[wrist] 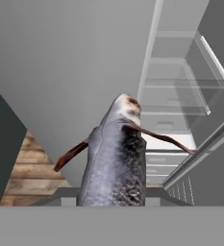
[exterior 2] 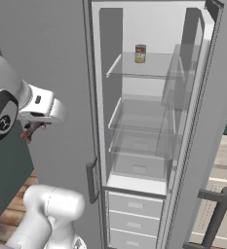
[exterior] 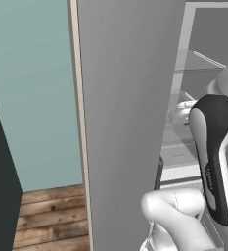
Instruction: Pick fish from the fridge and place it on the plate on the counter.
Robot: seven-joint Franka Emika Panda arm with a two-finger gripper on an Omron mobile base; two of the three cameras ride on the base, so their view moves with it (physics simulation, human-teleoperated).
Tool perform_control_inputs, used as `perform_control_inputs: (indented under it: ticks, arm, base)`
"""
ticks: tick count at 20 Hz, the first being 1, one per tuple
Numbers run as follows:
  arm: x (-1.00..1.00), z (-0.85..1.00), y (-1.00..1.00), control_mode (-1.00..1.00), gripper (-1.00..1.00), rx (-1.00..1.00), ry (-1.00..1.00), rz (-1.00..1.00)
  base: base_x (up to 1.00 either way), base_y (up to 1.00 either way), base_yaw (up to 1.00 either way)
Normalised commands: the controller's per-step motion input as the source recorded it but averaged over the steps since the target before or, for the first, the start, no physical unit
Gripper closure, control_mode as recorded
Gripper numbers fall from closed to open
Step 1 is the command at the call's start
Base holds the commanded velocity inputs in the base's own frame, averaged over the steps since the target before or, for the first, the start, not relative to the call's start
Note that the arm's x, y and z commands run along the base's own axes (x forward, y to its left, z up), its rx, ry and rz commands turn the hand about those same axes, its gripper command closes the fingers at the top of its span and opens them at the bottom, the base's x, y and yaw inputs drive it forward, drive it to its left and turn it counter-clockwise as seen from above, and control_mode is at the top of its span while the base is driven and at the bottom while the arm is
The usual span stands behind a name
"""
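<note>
Outside the tall grey fridge [exterior 2: 149,121] with glass shelves, the pincer [exterior 2: 33,129] is clamped on the small dark grey fish [wrist: 114,163].

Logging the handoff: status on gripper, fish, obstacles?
Gripper shut on fish, outside the fridge. Fridge door open. Can on top shelf.

Open tall grey fridge [exterior 2: 202,121], pale interior, stacked clear glass shelves [exterior 2: 144,65]. Small red-and-yellow labelled can [exterior 2: 140,53] stands upright on top shelf, toward the back. Lower glass shelves bare. White drawers [exterior 2: 134,206] below. Wood plank floor [exterior: 52,215] at left.
</note>
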Motion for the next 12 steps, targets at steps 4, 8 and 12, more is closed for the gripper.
perform_control_inputs:
  ticks: [4, 8, 12]
  arm:
    - [-0.13, 0.0, 0.0, -1.0, 1.0, 0.0, 0.0, 0.0]
    - [-0.09, 0.0, 0.0, -1.0, 1.0, 0.0, 0.0, 0.0]
    - [-0.17, 0.0, 0.01, -1.0, 1.0, 0.0, 0.0, 0.0]
  base:
    - [0.0, 0.0, 0.0]
    - [0.0, 0.0, 0.0]
    - [0.0, 0.0, 0.0]
